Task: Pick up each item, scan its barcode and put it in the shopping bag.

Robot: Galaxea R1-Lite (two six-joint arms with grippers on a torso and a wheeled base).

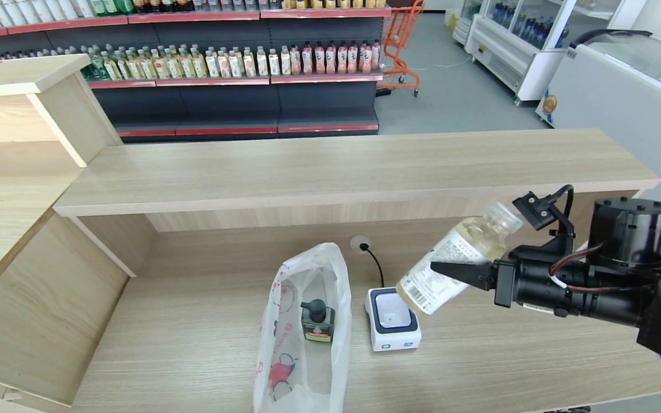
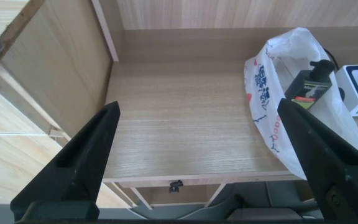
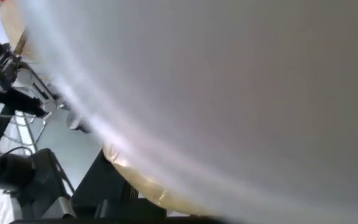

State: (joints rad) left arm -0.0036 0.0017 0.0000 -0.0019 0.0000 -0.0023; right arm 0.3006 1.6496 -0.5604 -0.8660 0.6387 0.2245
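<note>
Partly hidden behind what it carries, the right claw (image 1: 451,268) is clamped on the bottle (image 1: 468,244). One dark, pointed finger crosses the front of the label, and the other is out of sight behind the bottle. The bottle is clear plastic with pale yellowish liquid, a ribbed clear cap and a white paper label with a barcode near its base. It hangs tilted in the air, its base just above the scanner (image 1: 396,338) and its cap angled up toward the desk's right edge. From the right wrist, its surface is too close to read as more than a pale blur with a yellowish rim.

The scanner is a rounded white block with a dark framed window, standing on the wood-grain desk (image 1: 193,321) just beside the shopping bag (image 1: 273,355). A thin black cable (image 1: 376,264) runs from it to a round grommet near the back edge. The bag is thin, crinkled, translucent white plastic with red and blue print. It stands mid-desk with its mouth open upward, and its lower end is cut off at the near edge. A dark pump bottle (image 1: 318,322) shows inside it.

The left claw (image 2: 197,106) hangs over the desk's left part, its black wedge-shaped fingers wide apart.
</note>
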